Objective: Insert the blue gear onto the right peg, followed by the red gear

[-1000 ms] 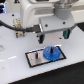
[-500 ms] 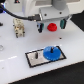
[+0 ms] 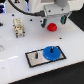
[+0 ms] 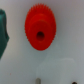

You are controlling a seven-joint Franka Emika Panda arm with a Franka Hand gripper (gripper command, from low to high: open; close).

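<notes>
The blue gear [image 3: 51,53] lies flat on the right end of the black-framed grey plate [image 3: 35,61], over the right peg, which is too small to make out in its centre. The left peg [image 3: 36,54] stands bare. The red gear [image 3: 51,26] lies on the white table behind the plate. My gripper [image 3: 53,20] hangs just above the red gear with its dark fingers [image 3: 62,19] spread to either side, empty. In the wrist view the red gear [image 4: 40,33] fills the middle, its dark centre hole showing.
A small beige block-like object [image 3: 19,26] stands at the exterior view's left. A teal object [image 4: 3,32] shows at the wrist view's edge beside the red gear. The white table [image 3: 70,70] extends around the plate.
The gripper has shifted slightly and stays over the red gear. The blue gear and plate have not moved.
</notes>
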